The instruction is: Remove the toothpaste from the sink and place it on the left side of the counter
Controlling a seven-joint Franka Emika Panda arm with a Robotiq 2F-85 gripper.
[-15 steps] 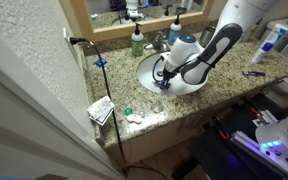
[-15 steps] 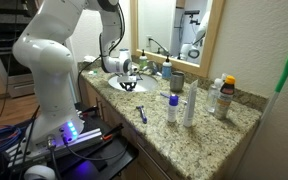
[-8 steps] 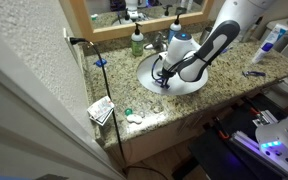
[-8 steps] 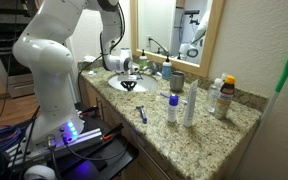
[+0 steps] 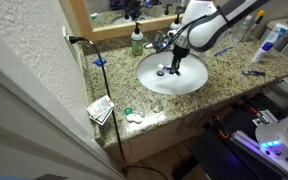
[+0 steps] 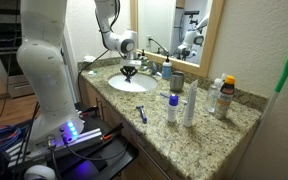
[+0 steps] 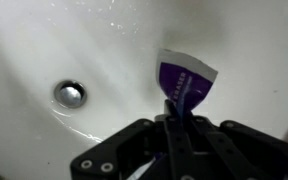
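The claw (image 7: 174, 118) is closed on the purple toothpaste (image 7: 187, 80), with the sink (image 7: 44, 40) beneath it. Grip firmly and clear the rim before crossing to the counter (image 5: 119, 88).

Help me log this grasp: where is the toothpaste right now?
In the wrist view the toothpaste is pinched in the hand, over the white sink, to the right of the drain.
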